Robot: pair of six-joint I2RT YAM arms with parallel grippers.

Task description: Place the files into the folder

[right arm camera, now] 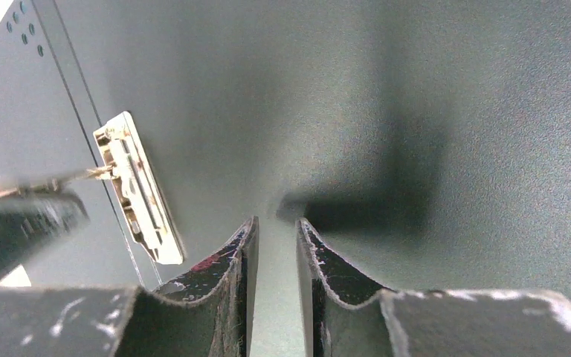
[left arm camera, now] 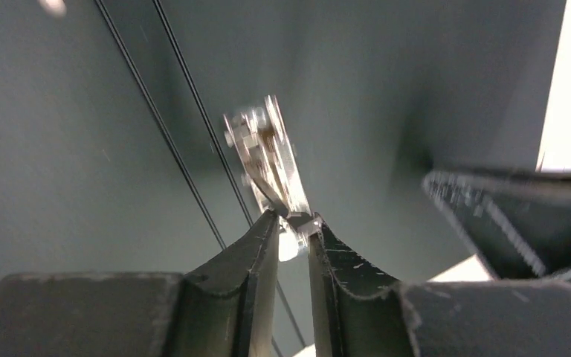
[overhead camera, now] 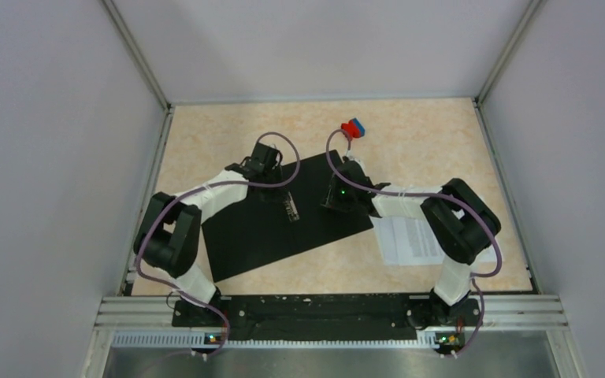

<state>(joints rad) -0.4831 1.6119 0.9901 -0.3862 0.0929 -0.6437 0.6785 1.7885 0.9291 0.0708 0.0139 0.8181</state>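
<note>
Folder open flat mid-table, black inside up, metal clip on its spine. Left gripper nearly closed, pinching the clip's lever. Right gripper pressed on folder's right half, fingers slightly apart, holding nothing. Files just right of folder, partly under right arm. Red-blue object beyond folder's far corner.

Files partly hidden under right arm; metal clip blurred in left wrist view.

The files carry lines of black print, too small to read
</note>
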